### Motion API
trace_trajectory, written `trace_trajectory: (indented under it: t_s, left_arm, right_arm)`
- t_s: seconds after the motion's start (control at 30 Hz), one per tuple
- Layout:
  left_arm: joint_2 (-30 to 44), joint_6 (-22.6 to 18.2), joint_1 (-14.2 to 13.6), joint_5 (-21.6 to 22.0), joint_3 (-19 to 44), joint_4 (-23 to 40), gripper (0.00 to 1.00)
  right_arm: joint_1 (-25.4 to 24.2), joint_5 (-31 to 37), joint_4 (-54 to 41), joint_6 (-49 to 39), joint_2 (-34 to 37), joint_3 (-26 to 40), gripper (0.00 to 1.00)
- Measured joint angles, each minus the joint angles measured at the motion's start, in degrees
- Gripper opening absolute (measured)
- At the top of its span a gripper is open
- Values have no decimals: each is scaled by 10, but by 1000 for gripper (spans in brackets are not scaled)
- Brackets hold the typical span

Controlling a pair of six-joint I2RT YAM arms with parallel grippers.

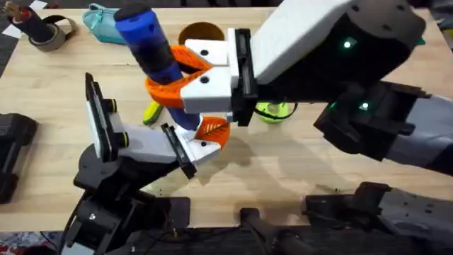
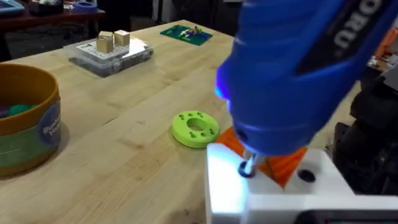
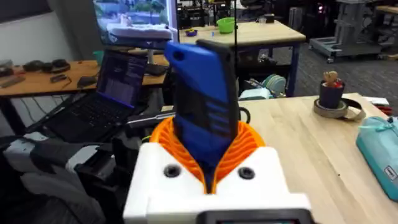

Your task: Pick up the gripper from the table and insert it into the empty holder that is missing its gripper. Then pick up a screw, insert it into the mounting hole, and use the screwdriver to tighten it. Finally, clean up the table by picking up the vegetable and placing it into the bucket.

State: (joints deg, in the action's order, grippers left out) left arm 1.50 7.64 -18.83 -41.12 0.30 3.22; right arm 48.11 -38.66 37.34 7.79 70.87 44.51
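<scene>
My right gripper (image 1: 168, 73) (image 3: 208, 146) reaches in from the right, its orange jaws shut on the blue screwdriver (image 1: 145, 35) (image 2: 292, 68) (image 3: 202, 93). The screwdriver points down at the holder (image 1: 145, 145) (image 2: 230, 186), a small white blocky arm at the lower left. The orange gripper piece (image 1: 214, 131) (image 2: 286, 165) sits in the holder's end. In the left wrist view the metal tip touches the white block beside that piece. The yellow-green vegetable (image 1: 151, 112) lies on the table behind the holder. At the back stands the tan bucket (image 1: 202, 32) (image 2: 28, 118).
A green round disc (image 1: 272, 111) (image 2: 194, 128) lies right of the holder. A teal pouch (image 1: 102, 21) (image 3: 379, 149) and a tape roll (image 1: 46, 32) (image 3: 333, 102) sit at the back left. A clear plastic case (image 2: 112, 53) and a green board (image 2: 185, 34) lie farther off.
</scene>
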Motion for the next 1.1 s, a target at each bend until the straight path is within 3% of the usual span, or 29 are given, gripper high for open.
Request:
trace_trajectory:
  t_s: [1.1]
  left_arm:
    - [0,-1,0,0,0,0,11]
  right_arm:
    - [3,-2,45,-5,0,-9,31]
